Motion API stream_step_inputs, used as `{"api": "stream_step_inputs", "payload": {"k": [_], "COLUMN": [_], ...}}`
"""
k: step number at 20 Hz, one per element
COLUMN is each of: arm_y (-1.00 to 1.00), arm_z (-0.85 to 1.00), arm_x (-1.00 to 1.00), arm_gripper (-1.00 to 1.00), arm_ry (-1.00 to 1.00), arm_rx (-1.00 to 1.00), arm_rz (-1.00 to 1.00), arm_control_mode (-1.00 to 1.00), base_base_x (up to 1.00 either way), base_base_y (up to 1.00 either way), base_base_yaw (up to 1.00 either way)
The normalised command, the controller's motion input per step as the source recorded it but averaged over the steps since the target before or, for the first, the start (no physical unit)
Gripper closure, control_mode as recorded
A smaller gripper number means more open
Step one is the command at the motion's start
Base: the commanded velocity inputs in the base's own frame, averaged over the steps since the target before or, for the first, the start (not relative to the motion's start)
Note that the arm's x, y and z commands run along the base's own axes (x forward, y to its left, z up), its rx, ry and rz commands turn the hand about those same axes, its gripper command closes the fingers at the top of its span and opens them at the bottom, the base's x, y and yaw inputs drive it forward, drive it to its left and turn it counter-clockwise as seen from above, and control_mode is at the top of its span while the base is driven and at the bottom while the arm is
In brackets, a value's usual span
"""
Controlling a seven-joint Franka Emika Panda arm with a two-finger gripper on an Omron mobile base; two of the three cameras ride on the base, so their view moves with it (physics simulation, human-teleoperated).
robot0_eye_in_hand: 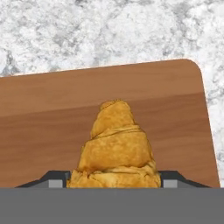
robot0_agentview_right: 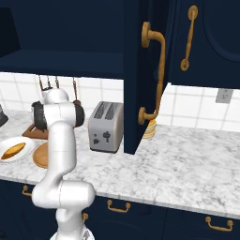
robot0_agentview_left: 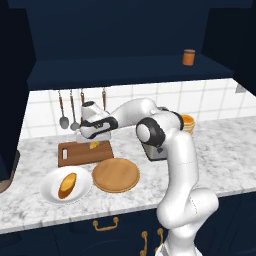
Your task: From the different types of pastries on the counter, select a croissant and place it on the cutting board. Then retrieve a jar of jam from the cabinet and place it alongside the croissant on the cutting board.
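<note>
Above: gripper (robot0_agentview_left: 95, 143) closed on croissant (robot0_eye_in_hand: 116, 146), over cutting board (robot0_agentview_left: 75, 152).
Below, at 5 o'clock of board: round wooden plate (robot0_agentview_left: 116, 174); at 6 o'clock: loaf (robot0_agentview_left: 67, 185) on white plate (robot0_agentview_left: 47, 187).

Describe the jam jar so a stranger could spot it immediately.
Look above the marbled white-and-grey counter to the wide shelf of the dark navy wall cabinet. Near its right end stands a tiny orange-brown cylindrical jar with a darker lid, alone on that shelf.
</note>
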Motion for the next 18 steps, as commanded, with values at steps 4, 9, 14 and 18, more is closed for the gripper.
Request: {"api": "stream_step_inputs", "payload": {"k": [4,9,14,18], "arm_y": [0.0,0.0,0.0,0.05], "arm_z": [-0.55,-0.9,-1.0,-0.98], "arm_x": [0.14,0.17,0.21,0.08], "arm_gripper": [1.0,1.0,1.0,-1.0], "arm_ry": [0.03,0.05,0.0,0.0], "arm_rx": [0.0,0.0,0.0,0.0], "arm_rz": [0.0,0.0,0.0,0.0], "arm_control_mode": [-1.0,-1.0,-1.0,-1.0], "base_base_x": [0.0,0.0,0.0,0.0], "base_base_y": [0.0,0.0,0.0,0.0], "base_base_yaw": [0.0,0.0,0.0,0.0]}}
